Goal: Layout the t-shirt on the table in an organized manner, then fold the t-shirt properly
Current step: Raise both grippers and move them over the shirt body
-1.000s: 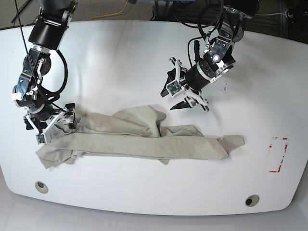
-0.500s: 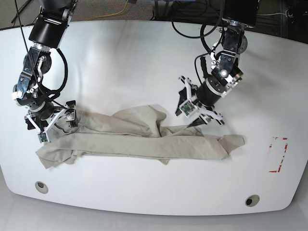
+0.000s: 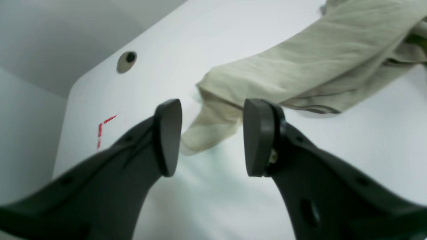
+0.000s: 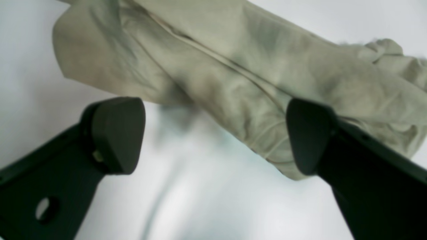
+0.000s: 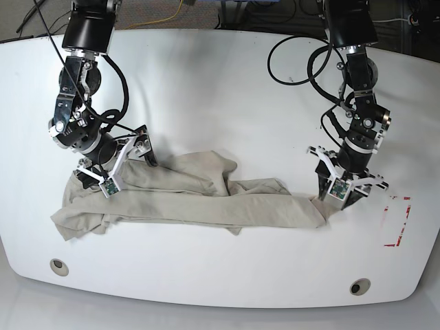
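A: Shirt (image 3: pixel 300 73) first, left wrist view: where is it?

B: Lying on the tabletop (image 3: pixel 350 150), one narrow end just beyond the left pincer (image 3: pixel 210 136). Its jaws stand apart with nothing between them. A grommet hole (image 3: pixel 126 61) and red tape (image 3: pixel 103 128) show farther off.

A: Right wrist view?

B: The right pincer (image 4: pixel 213 133) is spread wide, released, over the shirt's (image 4: pixel 233 66) crumpled end. No cloth is gripped.

A: And the base view?

B: The shirt (image 5: pixel 199 199) stretches in a long wrinkled band across the tabletop (image 5: pixel 206 89). The right pincer (image 5: pixel 113 172) is at one end of it, the left pincer (image 5: pixel 342 192) at the other, near the tape (image 5: pixel 397 220).
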